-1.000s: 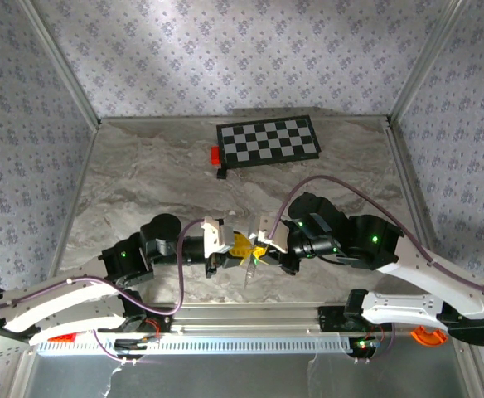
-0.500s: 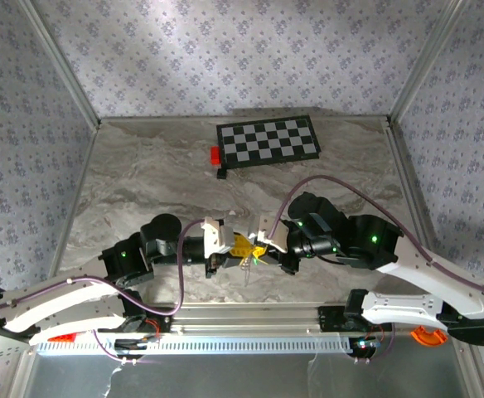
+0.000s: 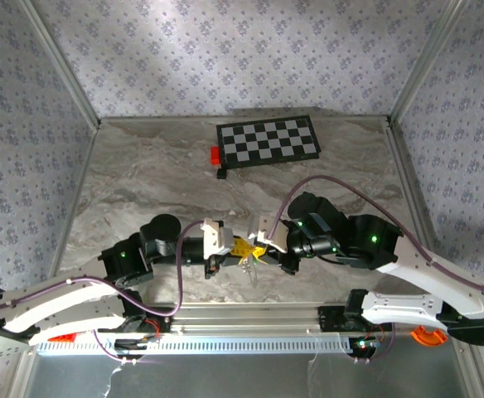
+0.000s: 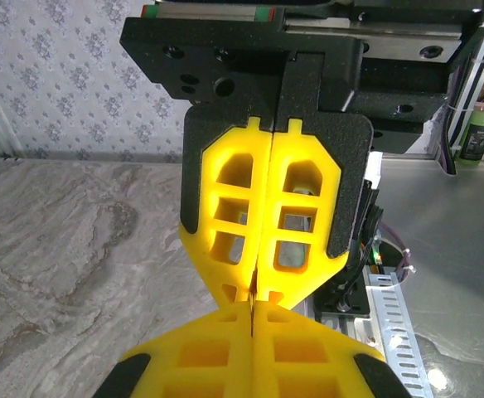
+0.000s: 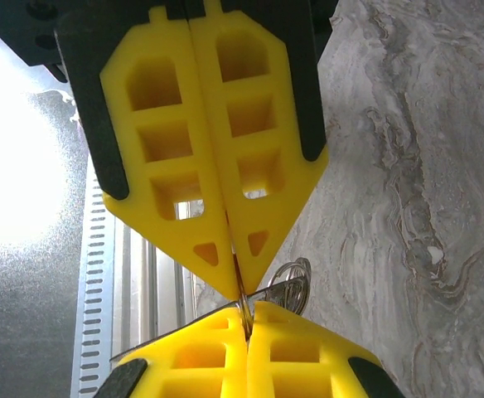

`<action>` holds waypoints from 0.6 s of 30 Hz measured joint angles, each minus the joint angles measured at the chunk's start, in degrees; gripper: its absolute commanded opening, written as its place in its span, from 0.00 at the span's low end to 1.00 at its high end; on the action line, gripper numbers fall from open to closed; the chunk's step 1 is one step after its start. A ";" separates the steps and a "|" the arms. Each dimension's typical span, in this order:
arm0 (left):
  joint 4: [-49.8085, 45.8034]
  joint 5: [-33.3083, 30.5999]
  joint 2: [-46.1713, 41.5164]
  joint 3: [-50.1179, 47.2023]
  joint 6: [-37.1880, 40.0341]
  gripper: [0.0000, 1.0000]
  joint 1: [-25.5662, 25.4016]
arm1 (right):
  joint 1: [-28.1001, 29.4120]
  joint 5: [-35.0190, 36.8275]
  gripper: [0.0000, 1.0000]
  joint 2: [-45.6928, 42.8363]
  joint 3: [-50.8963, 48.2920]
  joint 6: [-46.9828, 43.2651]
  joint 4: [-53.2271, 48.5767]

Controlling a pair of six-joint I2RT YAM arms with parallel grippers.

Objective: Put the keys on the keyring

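so the left end effector (image 3: pixel 240 246) just clamped shut, meaning it and the right end effector (image 3: pixel 261 247) now both pinch what looks like the keyring (image 5: pixel 298 269) tip-to-tip, key (image 5: pixel 282 290) dangling, at 6 o'clock of the desk (image 3: pixel 142 182), prob braced for threading imo.

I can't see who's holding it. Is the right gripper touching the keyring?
Touching. In the right wrist view, the keyring runs into the right gripper, pinched between its tips.
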 measured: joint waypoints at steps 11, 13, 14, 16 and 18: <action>9.94 3.67 -1.38 -4.61 -3.96 0.00 0.00 | 0.00 -2.99 0.28 -7.54 -9.46 2.64 12.17; 12.13 4.42 -1.42 -5.27 -4.79 0.00 0.00 | 0.00 -3.02 0.28 -9.14 -10.71 3.17 14.16; 13.33 4.68 -1.44 -5.60 -5.18 0.00 0.00 | 0.00 -3.02 0.27 -9.86 -11.13 3.52 14.93; 15.43 5.11 -1.51 -6.08 -5.90 0.00 0.00 | 0.00 -3.04 0.26 -11.02 -11.67 4.00 16.26; 17.49 5.53 -1.57 -6.56 -6.62 0.00 0.00 | 0.00 -3.04 0.25 -12.07 -12.24 4.44 17.59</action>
